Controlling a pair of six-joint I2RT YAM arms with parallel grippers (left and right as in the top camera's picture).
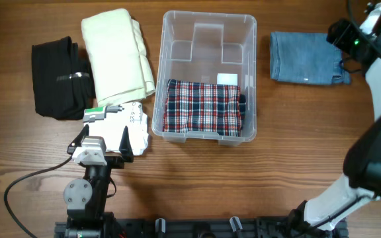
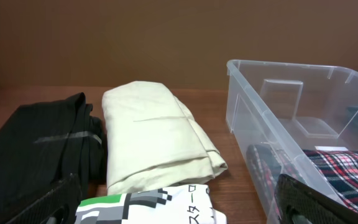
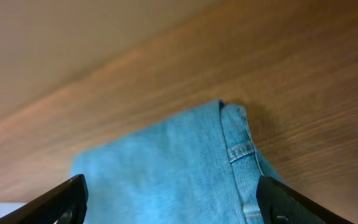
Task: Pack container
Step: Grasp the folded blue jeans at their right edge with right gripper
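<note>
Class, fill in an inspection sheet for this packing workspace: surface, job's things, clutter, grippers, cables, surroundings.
Surface: wooden table.
Job's things: clear container, folded plaid cloth inside at its near end.
Clutter: black garment, cream cloth and white printed garment on its left; folded jeans on its right.
Grippers: left gripper open by the printed garment; right gripper open above the jeans.
Cables: one black cable across the table's near-left corner.
Surroundings: plain brown wall.

1. A wooden table (image 1: 197, 178) of warm brown, its grain running sideways, fills the overhead view.
2. A black rail (image 1: 177, 230) lies along its near edge.
3. Behind the table rises a plain, matte wall (image 2: 166, 37) of tan brown.
4. Light is soft and even, with faint shadows.
</note>
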